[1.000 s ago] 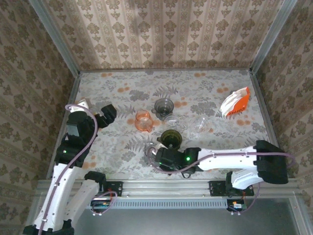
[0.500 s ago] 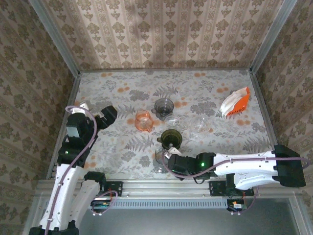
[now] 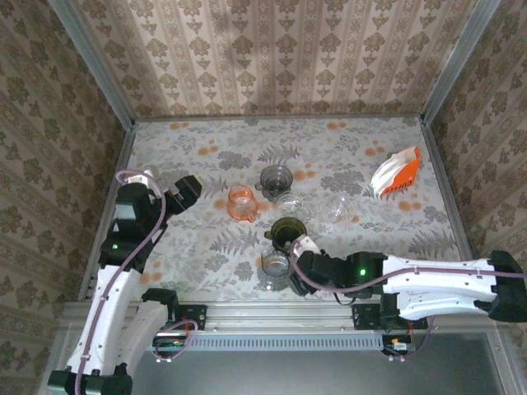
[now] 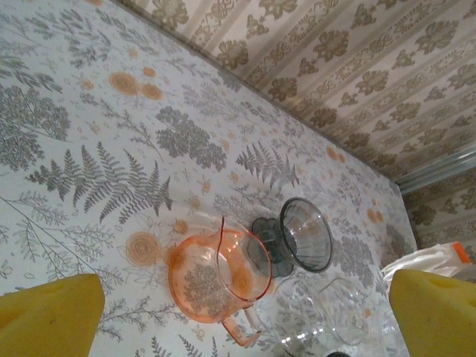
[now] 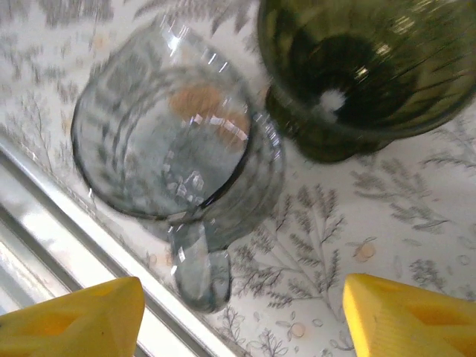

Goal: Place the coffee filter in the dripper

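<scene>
Over by the right edge of the table point(image 3: 206, 247), toward the far corner, lies the coffee filter pack point(image 3: 397, 171), white with orange trim. It lies flat, its long axis slanting from near-left to far-right, the orange side turned to the right edge. It is well apart from both arms, with nothing touching it.

Down at the near edge, the right gripper point(image 5: 242, 323) hangs over a smoky glass dripper point(image 5: 167, 134) with its yellow fingers point(image 5: 74, 320) spread wide and nothing between them. That dripper stands upright, mouth up, and its handle points at the near edge, into the gap between the fingers but clear of both. Just beside it, on the far side, stands the green dripper point(image 5: 364, 67), also mouth up.

On the left side, the left gripper point(image 3: 185, 193) is spread as wide as it goes, empty, looking across at the orange dripper point(image 4: 216, 275), whose handle points away from it.
</scene>
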Robot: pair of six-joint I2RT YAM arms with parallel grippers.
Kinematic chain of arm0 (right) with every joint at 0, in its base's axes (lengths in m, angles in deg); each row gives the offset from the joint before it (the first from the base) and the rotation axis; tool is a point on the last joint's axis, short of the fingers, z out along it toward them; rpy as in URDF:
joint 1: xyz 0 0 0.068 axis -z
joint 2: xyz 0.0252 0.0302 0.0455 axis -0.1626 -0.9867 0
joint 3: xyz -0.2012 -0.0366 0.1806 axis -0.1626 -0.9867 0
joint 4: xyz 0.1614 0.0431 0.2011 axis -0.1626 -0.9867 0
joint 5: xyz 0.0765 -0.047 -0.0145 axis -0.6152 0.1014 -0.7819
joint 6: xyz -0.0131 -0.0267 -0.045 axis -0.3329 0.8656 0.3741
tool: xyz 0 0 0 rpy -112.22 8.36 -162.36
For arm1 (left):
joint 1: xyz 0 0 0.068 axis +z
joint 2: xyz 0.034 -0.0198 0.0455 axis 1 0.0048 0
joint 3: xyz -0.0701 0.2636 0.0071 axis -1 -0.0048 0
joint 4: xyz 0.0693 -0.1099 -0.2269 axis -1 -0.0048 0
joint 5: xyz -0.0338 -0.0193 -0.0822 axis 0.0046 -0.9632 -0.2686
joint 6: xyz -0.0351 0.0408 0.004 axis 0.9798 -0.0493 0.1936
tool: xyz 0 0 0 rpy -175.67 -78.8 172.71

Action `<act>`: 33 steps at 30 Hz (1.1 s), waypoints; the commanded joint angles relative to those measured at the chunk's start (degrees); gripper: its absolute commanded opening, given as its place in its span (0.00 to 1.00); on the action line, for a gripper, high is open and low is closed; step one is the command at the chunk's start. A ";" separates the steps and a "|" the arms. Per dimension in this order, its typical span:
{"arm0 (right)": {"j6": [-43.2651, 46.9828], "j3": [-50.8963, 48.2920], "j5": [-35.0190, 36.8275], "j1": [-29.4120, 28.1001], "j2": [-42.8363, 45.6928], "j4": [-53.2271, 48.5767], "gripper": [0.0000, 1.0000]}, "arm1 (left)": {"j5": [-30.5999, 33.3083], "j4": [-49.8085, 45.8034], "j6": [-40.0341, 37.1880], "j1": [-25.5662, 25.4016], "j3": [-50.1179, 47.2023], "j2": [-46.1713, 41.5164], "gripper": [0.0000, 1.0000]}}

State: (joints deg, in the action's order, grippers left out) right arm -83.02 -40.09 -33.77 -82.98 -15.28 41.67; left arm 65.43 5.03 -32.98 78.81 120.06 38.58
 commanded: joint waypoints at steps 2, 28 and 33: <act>-2.74 3.19 0.04 8.28 3.42 -4.82 0.73 | -1.80 1.45 -1.73 -4.32 0.28 0.34 0.99; -6.19 -0.76 3.07 32.67 -12.09 4.88 0.67 | 3.53 2.06 -4.20 -19.00 -5.19 4.68 1.00; -5.53 -1.08 4.49 33.63 -14.63 8.06 0.62 | 3.70 1.96 -3.97 -18.97 -5.18 4.68 1.00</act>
State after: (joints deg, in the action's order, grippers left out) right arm -88.74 -40.25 -32.17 -49.69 -28.89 46.74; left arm 68.23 6.51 -36.44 60.12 114.82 44.13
